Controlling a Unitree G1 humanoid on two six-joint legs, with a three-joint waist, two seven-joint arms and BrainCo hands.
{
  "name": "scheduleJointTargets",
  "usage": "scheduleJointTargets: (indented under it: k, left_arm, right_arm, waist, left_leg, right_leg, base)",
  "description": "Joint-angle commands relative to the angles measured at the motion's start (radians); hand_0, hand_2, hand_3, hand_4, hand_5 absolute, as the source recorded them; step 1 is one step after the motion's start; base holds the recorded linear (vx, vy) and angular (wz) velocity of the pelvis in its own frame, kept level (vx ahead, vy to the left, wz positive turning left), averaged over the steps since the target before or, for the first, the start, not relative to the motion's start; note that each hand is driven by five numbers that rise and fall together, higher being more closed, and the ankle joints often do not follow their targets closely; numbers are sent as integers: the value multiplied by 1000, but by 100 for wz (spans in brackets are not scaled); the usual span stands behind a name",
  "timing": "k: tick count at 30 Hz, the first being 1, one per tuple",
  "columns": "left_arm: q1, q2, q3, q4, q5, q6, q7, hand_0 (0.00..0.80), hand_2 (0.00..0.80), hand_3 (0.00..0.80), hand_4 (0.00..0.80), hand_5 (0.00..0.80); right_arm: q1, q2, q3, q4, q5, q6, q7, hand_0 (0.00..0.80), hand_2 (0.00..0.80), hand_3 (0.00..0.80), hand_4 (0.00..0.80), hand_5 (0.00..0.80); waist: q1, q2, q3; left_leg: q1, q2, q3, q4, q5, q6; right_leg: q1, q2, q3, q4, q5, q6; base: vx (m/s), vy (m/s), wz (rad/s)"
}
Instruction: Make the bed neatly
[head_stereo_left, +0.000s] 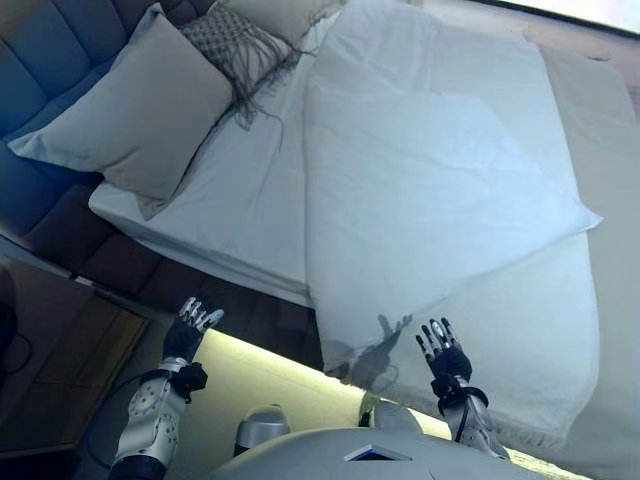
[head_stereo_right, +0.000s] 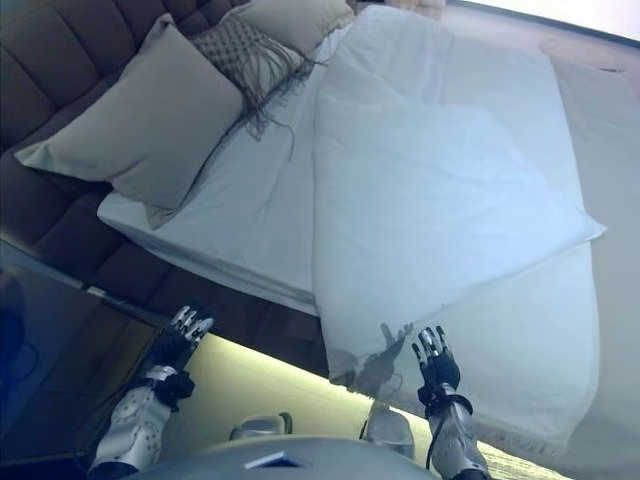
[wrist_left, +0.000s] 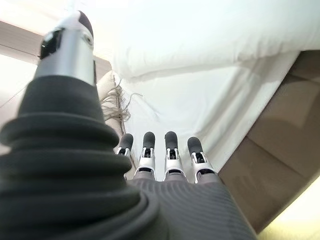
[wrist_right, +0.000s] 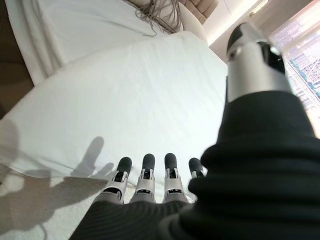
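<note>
Pillows (head_stereo_left: 140, 115) at the headboard (head_stereo_left: 45, 60), duvet (head_stereo_left: 440, 200) folded back diagonally, both hands (head_stereo_left: 193, 325) (head_stereo_left: 443, 352) released, holding nothing.

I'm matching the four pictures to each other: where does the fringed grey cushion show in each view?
Left eye view: fringed grey cushion top left, behind the large pillow.
Right eye view: cushion top left, behind the same pillow.
Left wrist view: only its fringe, beside the thumb.
Right wrist view: only its fringe, at the top edge.
Shared landmark: the white duvet.

White duvet (head_stereo_left: 440, 190) folded back diagonally on bed (head_stereo_left: 250, 200); grey pillows (head_stereo_left: 130, 110) at headboard end.
</note>
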Motion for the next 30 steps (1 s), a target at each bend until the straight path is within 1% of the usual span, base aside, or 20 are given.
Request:
scheduleJointTargets:
  k: [1, 2, 4, 5, 6, 8, 9, 10, 11, 12, 14, 16, 17, 18, 19, 21, 24, 25, 28, 30]
  left_arm:
    - [-39, 23, -21, -34, 22, -49, 8, 0, 0, 0, 0, 0]
    - [-41, 18, -35, -40, 25, -50, 13, 0, 0, 0, 0, 0]
    - [-54, 6, -77, -42, 35, -67, 25, 0, 0, 0, 0, 0]
    - [-62, 1, -94, -32, 33, -78, 31, 0, 0, 0, 0, 0]
    - [-71, -2, -107, -25, 24, -83, 40, 0, 0, 0, 0, 0]
    - [-86, -7, -117, -18, 14, -87, 45, 0, 0, 0, 0, 0]
    - [-91, -9, -120, -16, 23, -91, 43, 0, 0, 0, 0, 0]
    - [-94, -8, -119, -12, 29, -92, 35, 0, 0, 0, 0, 0]
    - [-95, -5, -115, -6, 31, -88, 25, 0, 0, 0, 0, 0]
    - [-90, -4, -106, -8, 32, -77, 25, 0, 0, 0, 0, 0]
    - [-58, 4, -85, -30, 47, -64, 25, 0, 0, 0, 0, 0]
    - [-27, 21, -72, -37, 61, -71, 15, 0, 0, 0, 0, 0]
    - [-21, 26, -69, -37, 64, -71, 13, 0, 0, 0, 0, 0]
    - [-18, 35, -64, -35, 62, -72, 6, 0, 0, 0, 0, 0]
    - [-17, 38, -60, -37, 57, -69, 0, 0, 0, 0, 0, 0]
    - [-19, 46, -56, -48, 47, -58, 5, 0, 0, 0, 0, 0]
    - [-25, 60, -54, -45, 23, -68, 27, 0, 0, 0, 0, 0]
    - [-26, 62, -50, -47, 17, -63, 30, 0, 0, 0, 0, 0]
    - [-24, 62, -45, -71, 29, -60, 32, 0, 0, 0, 0, 0]
    - [-27, 49, -55, -72, 21, -71, 53, 0, 0, 0, 0, 0]
  right_arm:
    - [-32, -41, -17, -43, 29, -2, 14, 0, 0, 0, 0, 0]
    - [-41, -48, -18, -42, 32, -4, 10, 0, 0, 0, 0, 0]
    - [-61, -59, -18, -44, 37, -17, 6, 0, 0, 0, 0, 0]
    - [-70, -63, -18, -43, 31, -22, 1, 0, 0, 0, 0, 0]
    - [-79, -67, -19, -44, 22, -23, -10, 0, 0, 0, 0, 0]
    - [-84, -76, -22, -51, 19, -27, -25, 0, 0, 0, 0, 0]
    - [-79, -78, -28, -48, 25, -33, -21, 0, 0, 0, 0, 0]
    - [-73, -80, -34, -43, 31, -39, -17, 0, 0, 0, 0, 0]
    - [-68, -79, -40, -32, 34, -46, -16, 0, 0, 0, 0, 0]
    - [-65, -74, -44, -19, 39, -47, -13, 0, 0, 0, 0, 0]
    - [-47, -52, -61, -19, 44, -44, 10, 0, 0, 0, 0, 0]
    - [-17, -27, -74, -34, 34, -52, 19, 0, 0, 0, 0, 0]
    - [-10, -18, -75, -40, 33, -53, 17, 0, 0, 0, 0, 0]
    - [3, 0, -76, -46, 23, -55, 12, 0, 0, 0, 0, 0]
    - [13, 10, -72, -47, 16, -60, 13, 0, 0, 0, 0, 0]
    - [21, 23, -64, -40, 6, -67, 26, 0, 0, 0, 0, 0]
    - [10, 24, -55, -16, 4, -62, 51, 0, 0, 0, 0, 0]
    - [5, 22, -57, -15, 7, -54, 52, 0, 0, 0, 0, 0]
    - [-11, 16, -48, -21, 21, -44, 64, 0, 0, 0, 0, 0]
    - [-23, 5, -37, -27, 13, -25, 56, 0, 0, 0, 0, 0]
  waist:
    - [-11, -9, -2]
    - [-11, -3, 8]
    - [-11, 18, 30]
    - [-11, 32, 36]
    - [-9, 53, 37]
    - [2, 83, 46]
    - [5, 94, 51]
    - [5, 98, 56]
    - [3, 98, 57]
    - [4, 98, 55]
    - [11, 100, 52]
    - [19, 97, 49]
    - [20, 94, 50]
    - [20, 88, 50]
    - [18, 85, 48]
    - [18, 82, 40]
    - [18, 63, 41]
    - [16, 56, 41]
    - [25, 33, 47]
    - [24, 16, 49]
  left_leg:
    - [-98, 16, 17, 317, 138, 28]
    - [-123, 25, 21, 336, 158, 24]
    - [-140, 43, 9, 291, 188, 12]
    - [-132, 49, -9, 223, 192, 7]
    - [-128, 57, -40, 112, 212, 0]
    - [-144, 59, -69, -13, 261, -20]
    - [-159, 54, -57, -38, 267, -25]
    - [-175, 51, -38, -23, 261, -26]
    - [-181, 44, -17, -1, 227, -21]
    - [-174, 25, -7, 4, 183, -11]
    - [-173, -7, -7, 27, 139, 11]
    - [-182, -35, -10, 59, 113, 39]
    - [-179, -45, -10, 66, 104, 48]
    - [-175, -61, -11, 74, 91, 66]
    - [-170, -70, -11, 79, 80, 79]
    - [-167, -75, -10, 73, 78, 87]
    - [-170, -60, -3, 78, 71, 72]
    - [-171, -47, -2, 82, 70, 66]
    - [-189, 3, 8, 119, 68, 46]
    - [-197, 45, 19, 171, 55, 31]
  right_leg:
    - [-4, 13, -3, -26, 39, -9]
    - [1, 18, -5, -21, 32, -19]
    - [2, 13, -10, -3, 21, -20]
    - [-1, 7, -9, 6, 16, -13]
    - [-4, 5, -1, 13, 6, -5]
    - [2, -6, 15, 18, -17, 6]
    - [8, -17, 14, 21, -28, 11]
    - [16, -31, 8, 24, -35, 13]
    - [23, -53, 3, 27, -37, 18]
    - [24, -78, -3, 38, -35, 27]
    - [22, -113, -6, 82, -44, 38]
    - [15, -144, -7, 136, -55, 31]
    - [11, -156, -3, 161, -57, 31]
    - [2, -172, 7, 196, -44, 30]
    - [-5, -178, 18, 215, -36, 29]
    - [-14, -167, 26, 213, -26, 28]
    - [1, -124, 33, 103, -22, 37]
    - [10, -111, 44, 88, -30, 42]
    - [19, -81, 18, 77, -45, 37]
    - [30, -53, 18, 52, -48, 19]
  base:
    - [20, -156, 3]
    - [8, -58, -1]
    - [22, 89, -9]
    - [57, 231, -12]
    - [68, 302, -13]
    - [78, 362, -11]
    - [78, 326, -18]
    - [97, 275, -19]
    - [140, 262, -7]
    - [180, 264, 14]
    - [214, 247, 17]
    - [172, 171, 7]
    - [154, 122, 3]
    - [136, 71, 4]
    - [144, 44, 8]
    - [96, -51, 2]
    - [46, -239, -6]
    - [-1, -331, -23]
    - [-72, -364, -4]
    - [-86, -365, -9]
